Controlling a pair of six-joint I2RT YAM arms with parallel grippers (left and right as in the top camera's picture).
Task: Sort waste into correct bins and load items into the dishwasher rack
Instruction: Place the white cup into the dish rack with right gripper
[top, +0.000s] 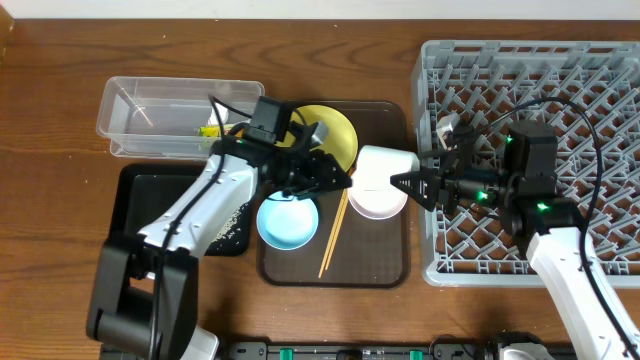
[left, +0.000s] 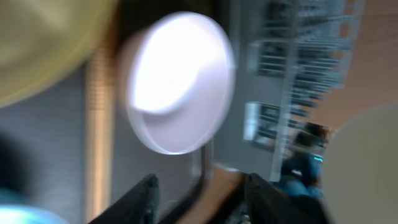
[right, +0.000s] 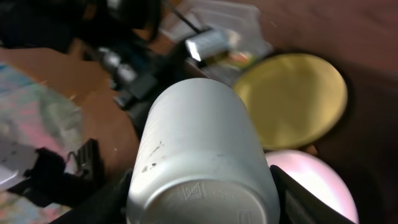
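Overhead view, from the left: the clear plastic rectangular tub (top: 130, 100) at the far left holds the yellow-green snack wrapper (top: 209, 130). The shallow black rectangular tray (top: 140, 190) on its near side carries loose white rice grains (top: 236, 218) by its right edge. The waste therefore looks largely sorted, and the step in hand seems to be loading dishes. The left gripper (top: 338, 180) hovers over the dark brown serving tray (top: 375, 255), between the round yellow plate (top: 335, 130) on the far side and the light blue bowl (top: 288, 222) on the near side. In the left wrist view its fingers stand spread with nothing between them. The pair of thin wooden chopsticks (top: 332, 235) lies just right of the blue bowl. Further right, the small pale cup (top: 388, 162) is held in the air on its side above the white bowl (top: 378, 204). The right gripper (top: 405, 183) reaches in from the rack side, and the right wrist view shows its fingers pressed on both flanks of the cup, pinching it. The next move likely calls for carrying the cup right over the left wall of the large square grey plastic dishwasher rack (top: 600, 80). Room is tight on the left, where the other gripper sits near; the rack's peg rows to the right look open.
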